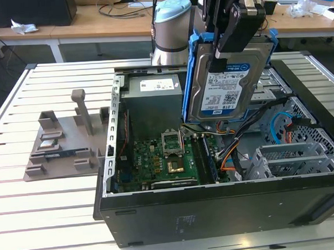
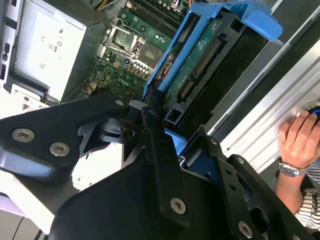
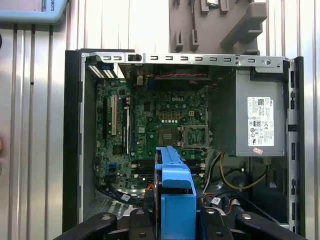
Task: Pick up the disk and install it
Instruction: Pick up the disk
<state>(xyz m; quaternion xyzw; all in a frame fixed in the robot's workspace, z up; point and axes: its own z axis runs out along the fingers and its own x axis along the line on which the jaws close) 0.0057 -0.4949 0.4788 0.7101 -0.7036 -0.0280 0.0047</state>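
Exterior view: my gripper [image 1: 226,50] runs off frame at 12 o'clock & covers top of disk [image 1: 226,89]. Arm base [image 1: 171,33], at disk's 10 o'clock, partly hidden behind it. Second wrist view: person's hand [image 2: 299,137] cut by edge.

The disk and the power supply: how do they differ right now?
The disk hangs in the gripper above the open computer case; the power supply sits inside it. The disk is a thin slab framed by blue rails; the power supply is a bulkier plain grey box. Both carry white labels.
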